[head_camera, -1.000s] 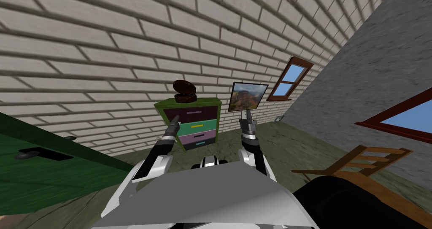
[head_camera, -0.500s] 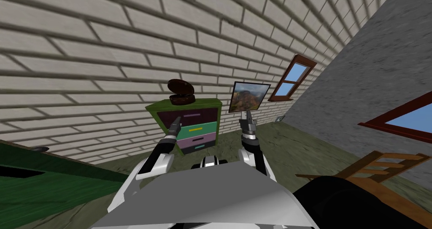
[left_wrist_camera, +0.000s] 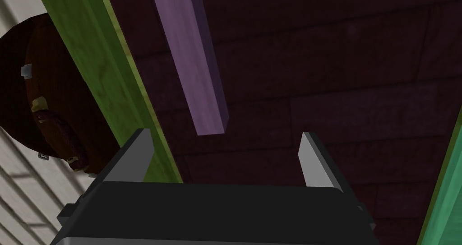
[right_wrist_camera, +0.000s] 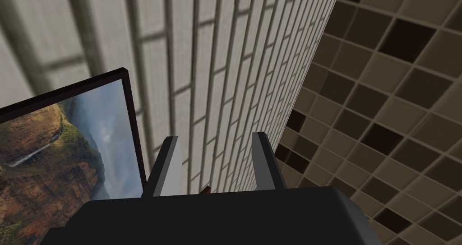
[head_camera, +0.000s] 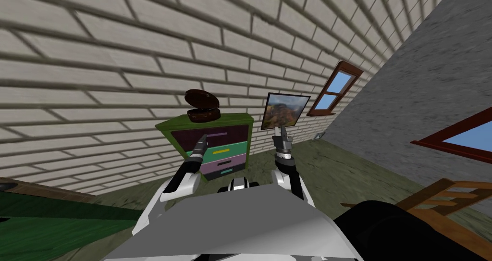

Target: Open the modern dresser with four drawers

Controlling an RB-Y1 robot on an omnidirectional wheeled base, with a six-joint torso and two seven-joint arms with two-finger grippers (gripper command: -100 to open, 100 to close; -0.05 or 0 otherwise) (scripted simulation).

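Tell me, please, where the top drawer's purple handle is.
In the left wrist view the purple handle lies on the dark top drawer, just ahead of the open left gripper.

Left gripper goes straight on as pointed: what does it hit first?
Likely the dark top drawer front, right beside the end of its purple handle, where the open left gripper aims. Depth unclear.

Dresser frame (head_camera: 169,127): green
Top drawer (left_wrist_camera: 343,75): dark maroon
Top handle (left_wrist_camera: 189,57): purple
Second drawer (head_camera: 239,146): teal
Second handle (head_camera: 219,151): yellow
Case (head_camera: 202,107): dark brown
Wall (head_camera: 120,56): pale brick pattern

Even flat daylight, no cast shadows, wide-lens splay at edges, dim drawer close-up
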